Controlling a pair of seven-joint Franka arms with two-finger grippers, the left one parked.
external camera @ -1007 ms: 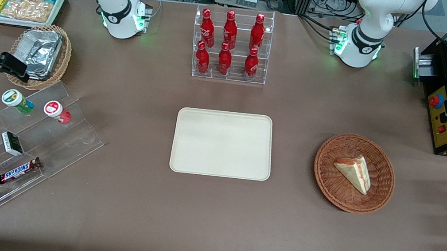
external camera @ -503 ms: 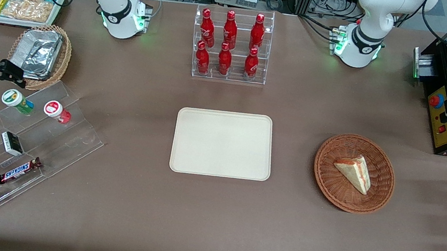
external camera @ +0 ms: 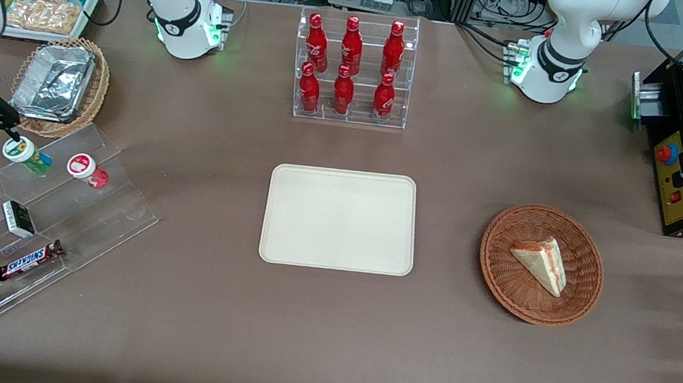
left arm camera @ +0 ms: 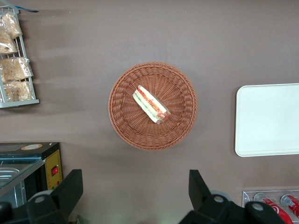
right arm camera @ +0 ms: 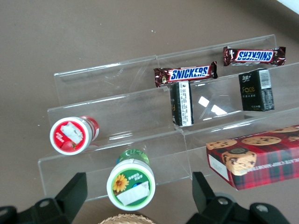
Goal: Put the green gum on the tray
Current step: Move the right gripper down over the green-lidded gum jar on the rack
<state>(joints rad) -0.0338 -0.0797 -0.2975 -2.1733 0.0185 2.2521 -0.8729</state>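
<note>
Hovering just above the green gum [external camera: 26,154], the gripper [external camera: 11,129] has its fingers spread wide, one on each side, not touching. Gum sits on the acrylic stepped stand [external camera: 29,217], beside the red gum [external camera: 86,169], well apart from the tray [external camera: 340,219].

6 red bottles [external camera: 347,66] — 2 Snickers bars [external camera: 31,259] — 2 baskets [external camera: 541,264]

Six red bottles [external camera: 350,69] are held in a clear rack; a sandwich [external camera: 540,262] is laid in a wicker basket [external camera: 586,247]; two Snickers bars [right arm camera: 186,74] are set on acrylic steps [right arm camera: 117,107].
</note>
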